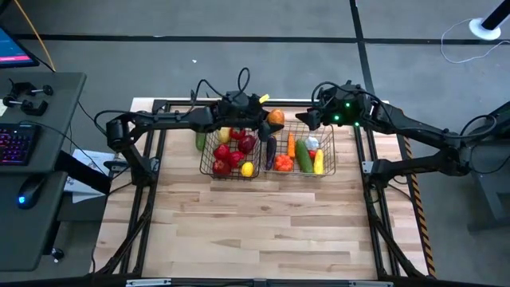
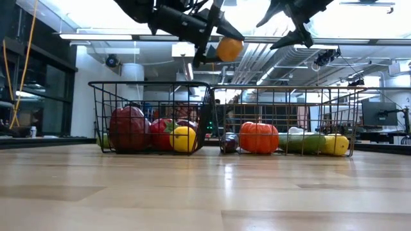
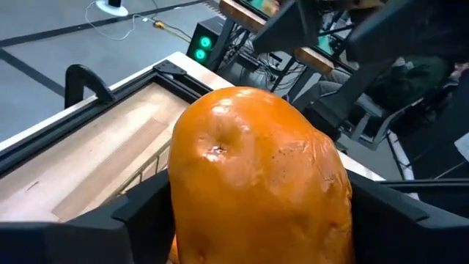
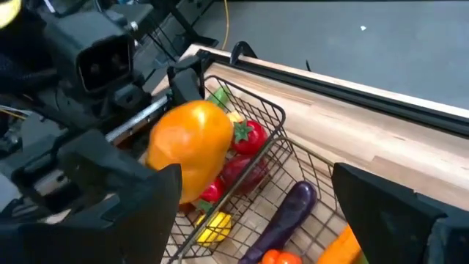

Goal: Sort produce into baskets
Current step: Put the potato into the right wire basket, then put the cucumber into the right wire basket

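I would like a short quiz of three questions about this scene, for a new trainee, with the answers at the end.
1. True or false: the left gripper holds an orange fruit in the air above the baskets.
2. Which basket holds the orange pumpkin? A) the narrower basket B) the wider basket C) neither
3. Fill in: the purple eggplant lies in the ____ of the two baskets.

Key:
1. True. Its fingers sit on either side of the fruit.
2. B.
3. Wider. The right wrist view shows it inside the wider basket, beside the narrower basket's wall. The right gripper hangs open above.
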Robot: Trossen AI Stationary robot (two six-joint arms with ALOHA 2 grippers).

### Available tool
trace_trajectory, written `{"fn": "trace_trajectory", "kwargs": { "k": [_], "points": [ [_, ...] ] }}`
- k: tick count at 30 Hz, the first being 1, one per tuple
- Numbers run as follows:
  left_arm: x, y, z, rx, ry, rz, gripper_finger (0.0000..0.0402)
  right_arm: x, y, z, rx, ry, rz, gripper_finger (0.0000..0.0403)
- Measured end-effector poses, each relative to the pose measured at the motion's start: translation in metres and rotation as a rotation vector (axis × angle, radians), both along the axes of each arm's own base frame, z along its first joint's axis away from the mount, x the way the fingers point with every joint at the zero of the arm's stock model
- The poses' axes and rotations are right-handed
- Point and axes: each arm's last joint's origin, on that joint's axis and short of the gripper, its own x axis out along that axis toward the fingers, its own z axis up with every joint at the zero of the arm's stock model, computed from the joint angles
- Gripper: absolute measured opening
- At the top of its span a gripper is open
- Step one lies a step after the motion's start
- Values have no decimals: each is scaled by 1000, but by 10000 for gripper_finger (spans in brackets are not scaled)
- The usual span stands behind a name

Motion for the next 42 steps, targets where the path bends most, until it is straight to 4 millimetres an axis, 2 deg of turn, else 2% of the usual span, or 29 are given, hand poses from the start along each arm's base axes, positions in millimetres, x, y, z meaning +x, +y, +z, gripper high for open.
{"fn": "trace_trajectory", "kwargs": {
  "k": [8,13,16,21,26,30,33,37,42],
  "points": [
    [1,1,3,25,-33,-1,386,1,-1,3,-14,-30,-1,346],
    [-8,7,10,45,-18,-7,397,1,-1,3,-15,-30,-3,346],
    [-26,14,27,81,-4,16,397,1,-1,3,-17,-29,-1,346],
    [-70,23,50,132,114,74,397,1,-1,3,-37,-20,10,346],
    [-114,27,63,162,298,276,397,1,-2,3,-50,-14,-18,346],
    [-143,36,53,159,550,593,397,1,-2,3,-57,-11,-33,346],
    [-162,55,39,52,679,757,397,1,-2,3,-57,-10,-34,346],
    [-175,89,12,-167,752,820,397,1,-2,3,-56,-11,-42,346],
    [-178,119,-22,-302,844,848,397,1,-2,3,-39,-19,-53,346]
  ]
}}
